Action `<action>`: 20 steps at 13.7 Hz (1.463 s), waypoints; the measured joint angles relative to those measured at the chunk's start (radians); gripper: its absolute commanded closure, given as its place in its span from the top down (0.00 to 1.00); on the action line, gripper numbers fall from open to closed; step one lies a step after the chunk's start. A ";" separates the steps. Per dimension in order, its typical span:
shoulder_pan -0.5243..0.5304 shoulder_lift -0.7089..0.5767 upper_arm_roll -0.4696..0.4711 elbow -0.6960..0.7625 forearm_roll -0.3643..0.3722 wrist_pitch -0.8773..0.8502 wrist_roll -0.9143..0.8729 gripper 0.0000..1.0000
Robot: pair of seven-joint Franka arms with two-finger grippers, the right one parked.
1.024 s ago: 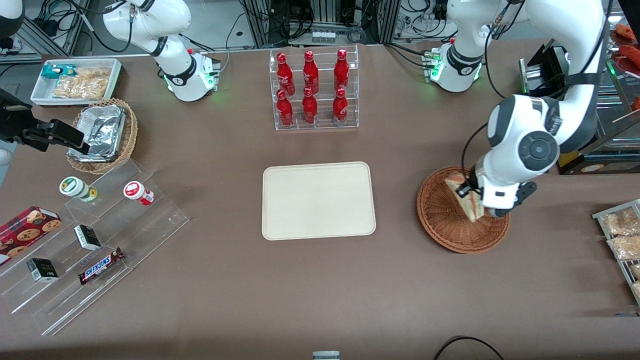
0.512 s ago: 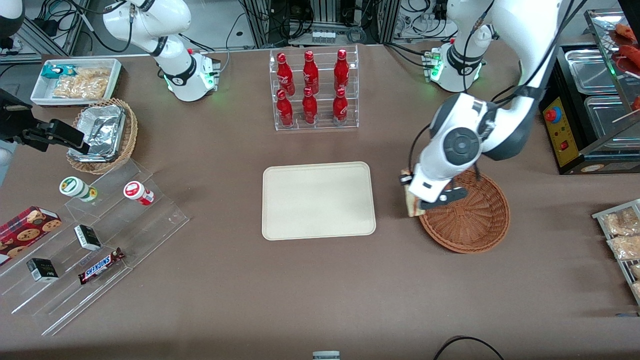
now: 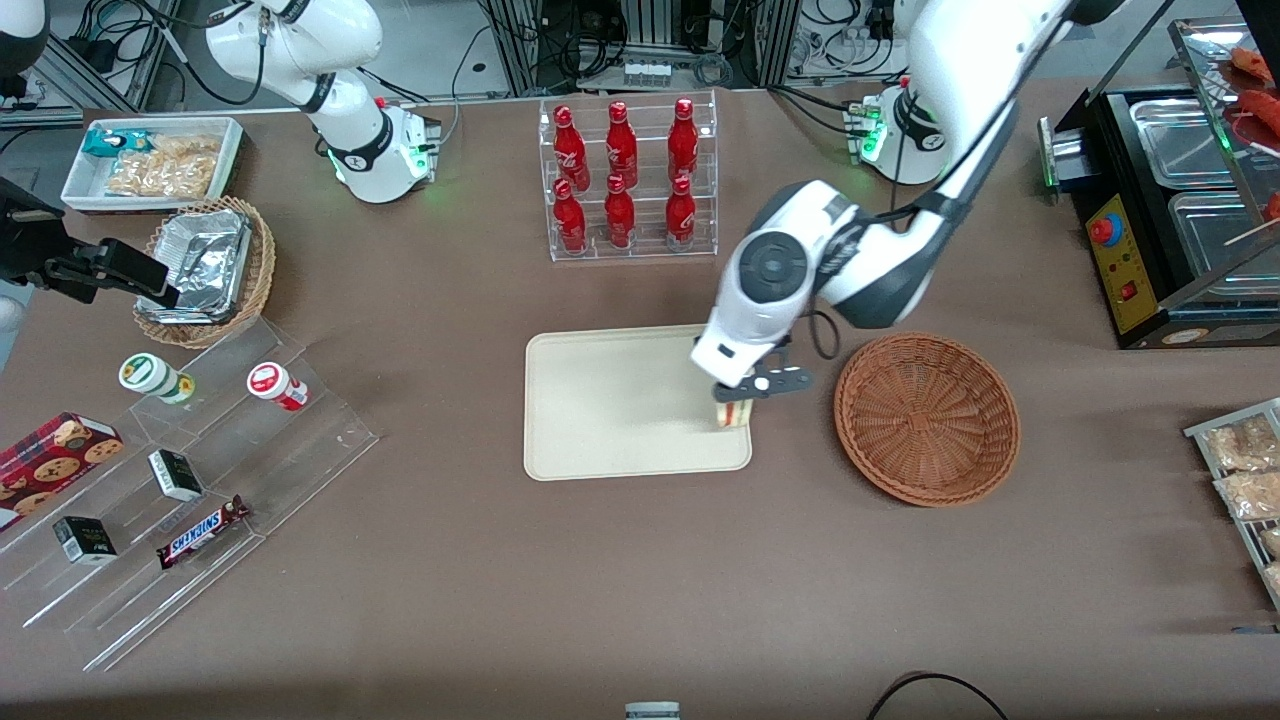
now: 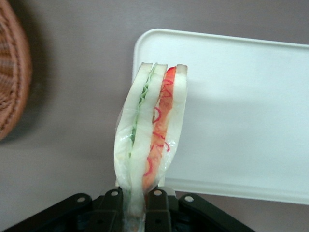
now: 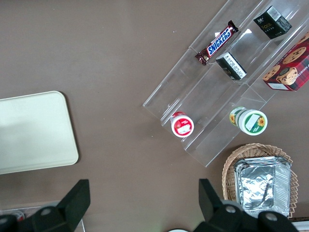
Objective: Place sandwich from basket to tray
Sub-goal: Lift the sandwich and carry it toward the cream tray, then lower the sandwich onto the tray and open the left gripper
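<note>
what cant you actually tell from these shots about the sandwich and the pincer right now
- Front view: the arm's wrist covers most of the sandwich, so whether it touches the tray or hangs above it is unclear.
- Left wrist view: the pincer is cut off by the picture's edge; the sandwich's gripped end is hidden between its fingers.
- Left wrist view: only a sliver of the basket shows.

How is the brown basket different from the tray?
The basket is round, woven and reddish-brown; the tray is a flat, smooth, cream rectangle with rounded corners. The basket holds nothing, while the gripper holds the sandwich over the tray's edge nearest the basket, its fingers shut on it. Both sit on the brown table, side by side.
</note>
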 measured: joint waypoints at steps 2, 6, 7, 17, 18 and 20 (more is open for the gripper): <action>-0.059 0.070 0.000 0.076 0.018 0.002 -0.071 0.06; -0.159 0.201 0.000 0.228 0.113 0.002 -0.241 0.06; -0.178 0.229 0.000 0.257 0.140 0.002 -0.280 0.06; -0.215 0.366 0.001 0.356 0.181 0.028 -0.330 0.07; -0.215 0.373 0.001 0.356 0.181 0.036 -0.330 0.09; -0.216 0.384 0.000 0.356 0.181 0.045 -0.330 0.33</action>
